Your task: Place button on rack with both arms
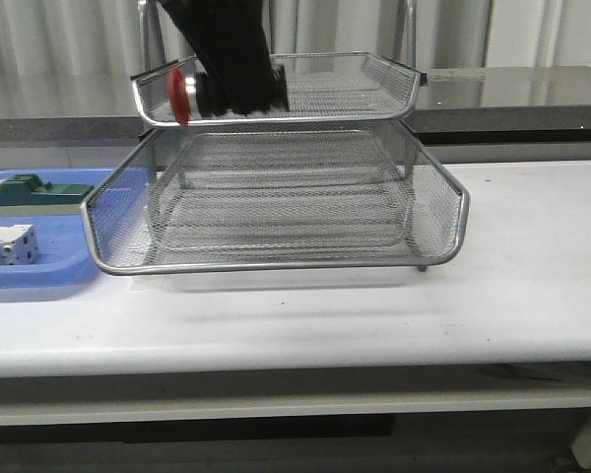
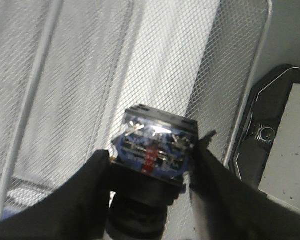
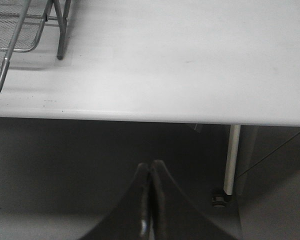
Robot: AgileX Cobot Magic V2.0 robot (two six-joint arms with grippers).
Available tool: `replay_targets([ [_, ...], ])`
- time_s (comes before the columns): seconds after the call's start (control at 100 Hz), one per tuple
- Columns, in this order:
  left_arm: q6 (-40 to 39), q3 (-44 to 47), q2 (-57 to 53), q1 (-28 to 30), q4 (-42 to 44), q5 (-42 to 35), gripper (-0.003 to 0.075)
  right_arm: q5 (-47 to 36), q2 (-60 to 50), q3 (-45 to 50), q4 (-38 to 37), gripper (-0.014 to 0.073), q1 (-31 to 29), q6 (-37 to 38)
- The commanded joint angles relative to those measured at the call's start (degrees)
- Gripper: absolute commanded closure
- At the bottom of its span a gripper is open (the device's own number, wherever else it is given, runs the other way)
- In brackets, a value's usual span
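Button [image 1: 185, 95] sits clamped in the left tool [image 1: 227, 94] over the top tray of the rack [image 1: 276, 212], its red head pointing toward 9 o'clock and hanging just inside the tray's left rim in the front view. In the left wrist view the button [image 2: 155, 150] shows its blue rear block with metal screws, squeezed between the two black fingers [image 2: 90, 185] of the left tool [image 2: 152, 175], with the wire mesh of the tray behind it. The rack stands on the white bench [image 1: 532, 256], its lower tray slid out toward the camera. At 9 o'clock from the rack lies a blue tray [image 1: 49, 276] carrying a green block [image 1: 34, 192] and a white-grey terminal block [image 1: 8, 244]. The right tool [image 3: 150, 200] hangs off the bench's front edge, its fingers pressed together on nothing, with the rack's corner [image 3: 20, 30] at 10 o'clock in that view.
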Motion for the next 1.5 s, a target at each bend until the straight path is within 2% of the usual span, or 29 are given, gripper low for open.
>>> replay_targets([
  [0.0,-0.59,-1.44,-0.94,-1.52,-1.05,-3.52,0.0678,-3.54,0.33,-1.81,-0.94,0.066,-0.42,-0.33],
  [0.3,-0.74,-1.44,4.16,-2.17,-1.05,-6.18,0.0676,-3.54,0.33,-1.81,-0.94,0.066,-0.42,-0.33],
  [0.39,-0.88,-1.44,4.5,-2.17,-1.05,-6.56,0.065,-3.54,0.33,-1.81,-0.94,0.066,-0.42,-0.33],
  [0.49,-0.88,-1.44,4.75,-2.17,-1.05,-6.56,0.0552,-3.54,0.33,-1.81,-0.94,0.066,-0.42,-0.33],
  [0.64,-0.88,-1.44,4.75,-2.17,-1.05,-6.69,0.0307,-3.54,0.33,-1.81,-0.94,0.066,-0.42,-0.33],
  [0.73,-0.88,-1.44,4.75,-2.17,-1.05,-6.71,0.0236,-3.54,0.33,-1.81,-0.94,0.066,-0.42,-0.33],
  [1.03,-3.16,-1.68,4.08,-2.17,-1.34,-4.86,0.0237,-3.54,0.33,-1.81,-0.94,0.066,-0.42,-0.33],
  [1.27,-6.07,-1.68,-2.16,-1.45,-1.72,-5.04,0.0239,-3.54,0.33,-1.81,-0.94,0.066,-0.42,-0.33],
  [1.49,-7.81,-1.68,-9.74,3.65,-1.72,-4.48,0.0269,-3.54,0.33,-1.81,-0.94,0.066,-0.42,-0.33],
])
